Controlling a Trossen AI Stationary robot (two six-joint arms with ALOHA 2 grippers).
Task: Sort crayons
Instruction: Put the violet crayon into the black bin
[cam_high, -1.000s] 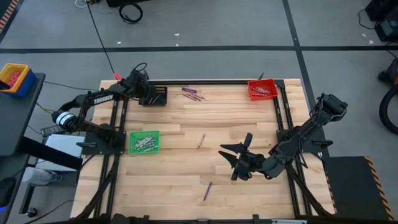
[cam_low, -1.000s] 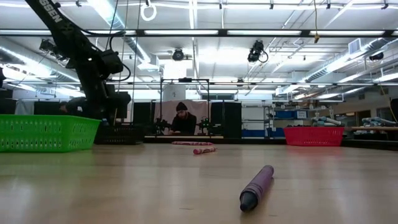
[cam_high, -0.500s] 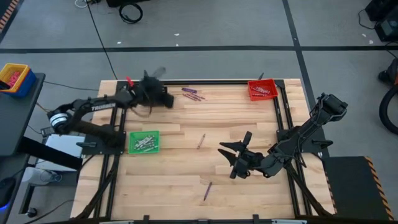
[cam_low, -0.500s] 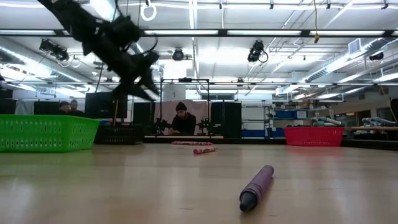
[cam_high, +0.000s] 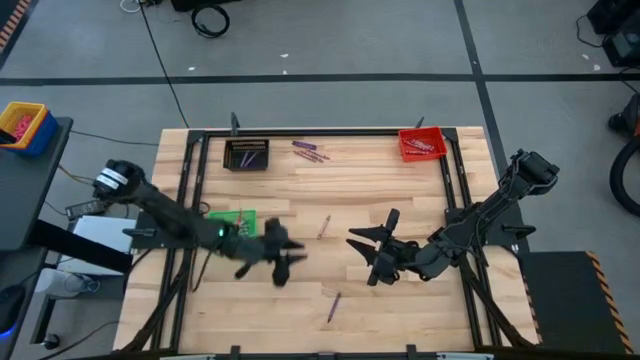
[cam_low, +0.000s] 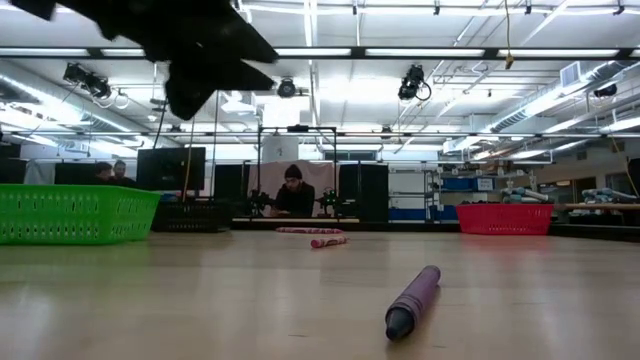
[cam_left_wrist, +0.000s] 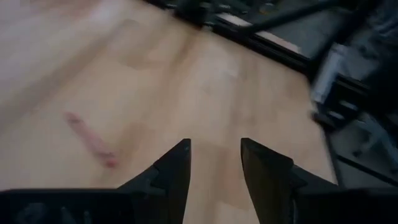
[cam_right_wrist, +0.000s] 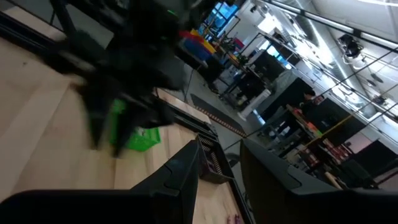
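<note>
A: Well, from above, where does the left hand (cam_high: 283, 262) sit against the green bin (cam_high: 222, 217)?

B: Just beside it, toward the table's (cam_high: 400, 310) middle, and smeared. Its wrist camera is clearer: two dark fingers (cam_left_wrist: 176, 167) stand apart with bare wood between them, gripping nothing, and one pinkish crayon (cam_left_wrist: 92, 140) lies on the boards ahead.

A: And the right hand (cam_high: 372, 256)?

B: Well away from the green bin, past the table's centre on the far side from it. Its fingers are spread a little and empty; its own camera shows the gap between them (cam_right_wrist: 180, 173) with only the room and the bin (cam_right_wrist: 138, 134) beyond.

A: Where are the crayons?

B: Overhead, pale ones lie inside the green bin. A purple one (cam_high: 333, 306) lies loose on the wood, well away from the bin toward the near edge. Another thin stick (cam_high: 323, 226) rests between the bin and the right hand. A few more (cam_high: 310, 150) lie by the back rail, between the black bin (cam_high: 246, 155) and the red bin (cam_high: 421, 144), which holds red ones.

A: Does the table-level camera add anything?

B: It shows the purple crayon (cam_low: 412, 299) close up, lying flat, tip toward the lens, and a pinkish pair (cam_low: 318, 238) farther back. The left arm (cam_low: 185, 45) is a dark blur overhead. A person (cam_low: 294, 192) sits beyond the table.
</note>
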